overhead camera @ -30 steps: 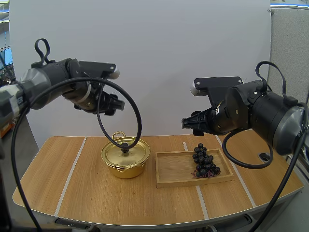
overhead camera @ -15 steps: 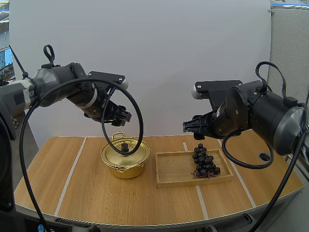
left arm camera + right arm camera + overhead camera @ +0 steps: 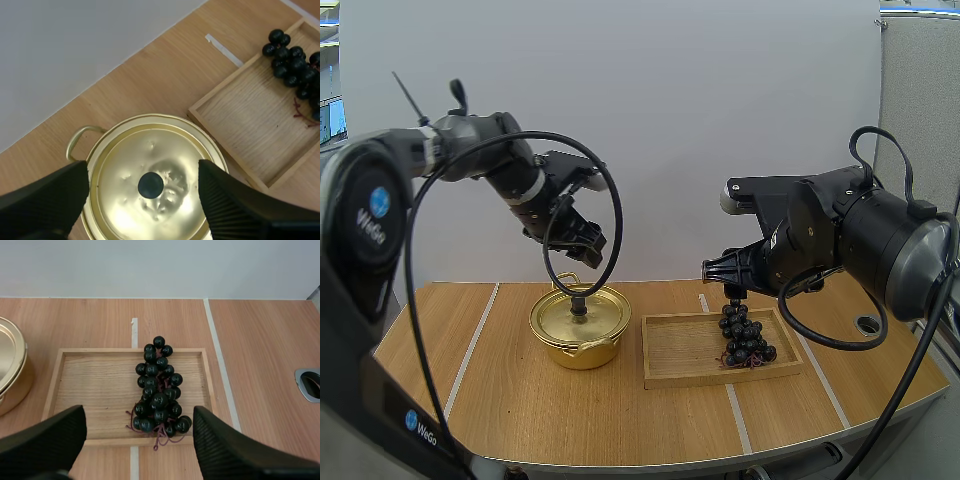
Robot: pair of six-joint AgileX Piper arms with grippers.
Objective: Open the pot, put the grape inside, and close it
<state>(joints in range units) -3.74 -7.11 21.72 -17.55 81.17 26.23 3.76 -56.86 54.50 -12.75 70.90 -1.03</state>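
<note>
Table (image 3: 500, 400) bears pot (image 3: 125, 160) under my spread left pincer (image 3: 142, 169), grapes (image 3: 157, 390) under spread right pincer (image 3: 138, 414).

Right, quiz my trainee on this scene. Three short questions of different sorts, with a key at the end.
1. True or false: the lid sits on the gold pot.
2. The grapes lie: A) in the pot, B) on the wooden tray, C) on the lid.
3. Which gripper hangs over the lid's knob, and is it open or shut?
Key: 1 true. 2 B. 3 the left gripper, open.
</note>
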